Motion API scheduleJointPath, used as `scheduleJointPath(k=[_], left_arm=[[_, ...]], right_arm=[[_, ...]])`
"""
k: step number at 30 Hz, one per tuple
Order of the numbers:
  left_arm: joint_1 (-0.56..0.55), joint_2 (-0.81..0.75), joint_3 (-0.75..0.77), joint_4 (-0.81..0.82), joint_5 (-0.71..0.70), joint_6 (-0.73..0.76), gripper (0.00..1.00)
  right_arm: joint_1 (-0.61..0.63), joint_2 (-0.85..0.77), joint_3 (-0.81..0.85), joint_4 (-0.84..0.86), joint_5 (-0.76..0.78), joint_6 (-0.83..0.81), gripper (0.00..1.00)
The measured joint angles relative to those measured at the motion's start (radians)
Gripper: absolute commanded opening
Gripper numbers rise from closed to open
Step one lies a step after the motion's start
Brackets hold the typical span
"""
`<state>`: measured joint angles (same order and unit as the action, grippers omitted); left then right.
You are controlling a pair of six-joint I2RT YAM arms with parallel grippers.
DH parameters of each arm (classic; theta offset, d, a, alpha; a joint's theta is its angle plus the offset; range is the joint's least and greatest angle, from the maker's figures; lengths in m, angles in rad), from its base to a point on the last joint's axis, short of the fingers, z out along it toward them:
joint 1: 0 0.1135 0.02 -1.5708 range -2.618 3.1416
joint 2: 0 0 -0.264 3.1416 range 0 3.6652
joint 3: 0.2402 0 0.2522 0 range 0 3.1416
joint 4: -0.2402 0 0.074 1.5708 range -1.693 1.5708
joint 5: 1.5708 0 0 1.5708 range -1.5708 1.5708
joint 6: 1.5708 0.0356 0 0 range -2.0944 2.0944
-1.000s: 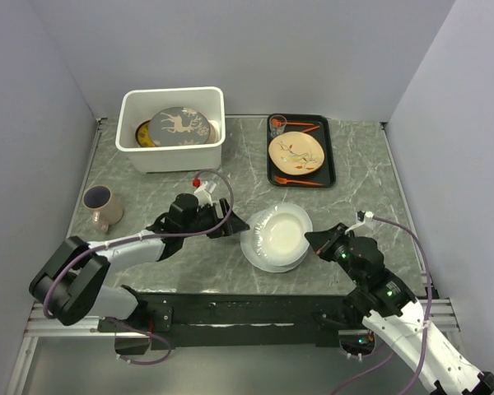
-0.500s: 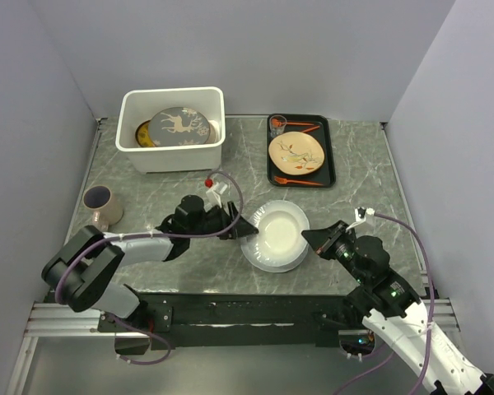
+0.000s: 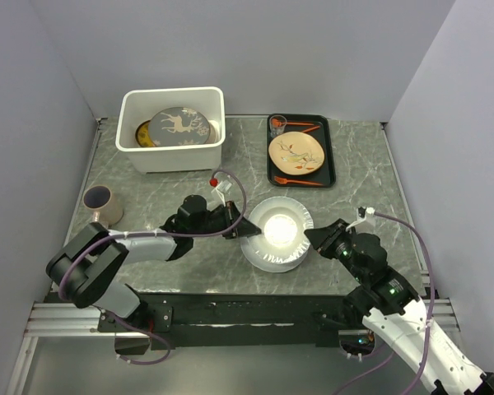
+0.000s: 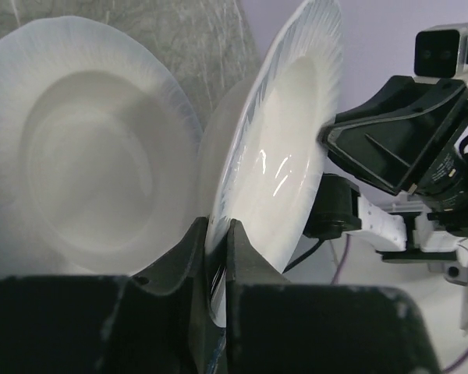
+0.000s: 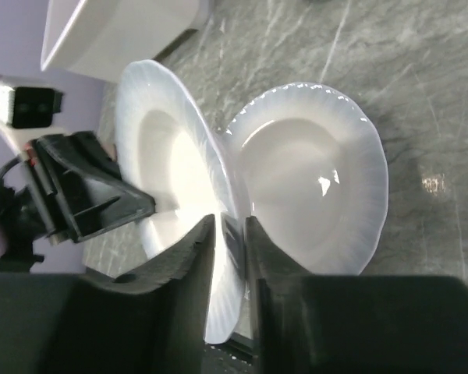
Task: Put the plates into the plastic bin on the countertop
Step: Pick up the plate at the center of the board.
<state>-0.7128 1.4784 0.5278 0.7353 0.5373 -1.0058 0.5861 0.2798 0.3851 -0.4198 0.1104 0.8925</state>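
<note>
White plate [image 4: 277, 148] looks mid-handover: left gripper [image 4: 217, 234] pinches its rim, right gripper [image 5: 230, 226] straddles it narrowly, hold unclear; next, the plastic bin [image 3: 181, 155].

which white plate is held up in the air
The raised white plate, its rim between the fingers of the left pincer and the right pincer. It is held in the air, while the other white plate lies flat on the counter.

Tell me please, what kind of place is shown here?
Probably a mock kitchen counter built for robot tests: a grey marble-look countertop, a white bin holding plates, a black tray with cutlery, and plain walls all around.
</note>
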Motion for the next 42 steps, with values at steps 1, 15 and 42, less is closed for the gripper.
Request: scheduleJointPath(k=[1, 15, 42], left_arm=[[-0.004, -0.013, 0.000, -0.012, -0.010, 0.013, 0.01], [-0.020, -0.101, -0.004, -0.196, -0.094, 0.108, 0.01], [0.153, -0.088, 0.264, -0.509, -0.121, 0.236, 0.01]], right_arm=[[0.000, 0.018, 0.002, 0.001, -0.001, 0.001, 0.46], [0.005, 0.072, 0.024, 0.068, -0.042, 0.008, 1.00], [0.005, 0.102, 0.018, 0.092, -0.031, 0.003, 1.00]])
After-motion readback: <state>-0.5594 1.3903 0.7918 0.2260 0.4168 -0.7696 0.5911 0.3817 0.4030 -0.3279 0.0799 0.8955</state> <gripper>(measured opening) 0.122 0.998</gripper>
